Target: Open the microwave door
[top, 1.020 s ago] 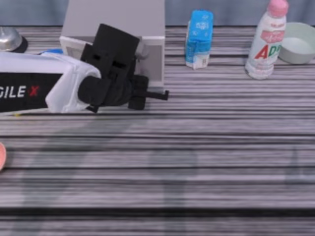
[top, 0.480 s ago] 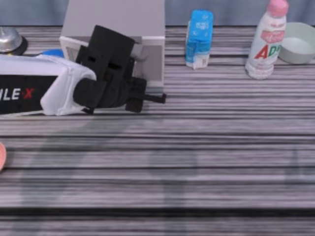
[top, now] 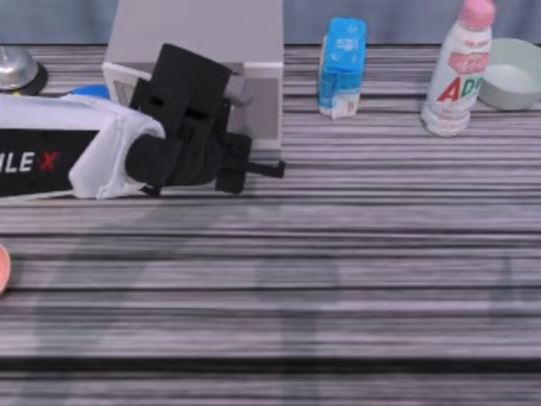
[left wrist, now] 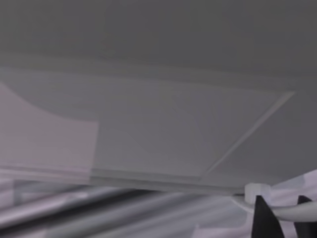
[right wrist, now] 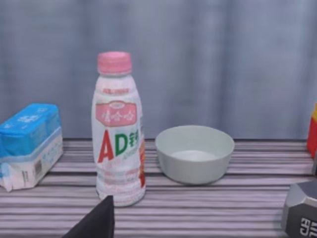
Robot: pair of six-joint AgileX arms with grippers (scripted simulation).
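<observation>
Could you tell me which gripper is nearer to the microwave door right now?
The left. The left gripper is right at the microwave door, on the microwave front. The right gripper isn't in the top view; its wrist camera faces the bottle and bowl.

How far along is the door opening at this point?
Done: the left end effector has reached the front of the light grey boxy microwave. In hand: it sits against the thin grey microwave door, though the arm hides any grip. Left: whether the door has swung out cannot be told. The right arm is out of the top view.
</observation>
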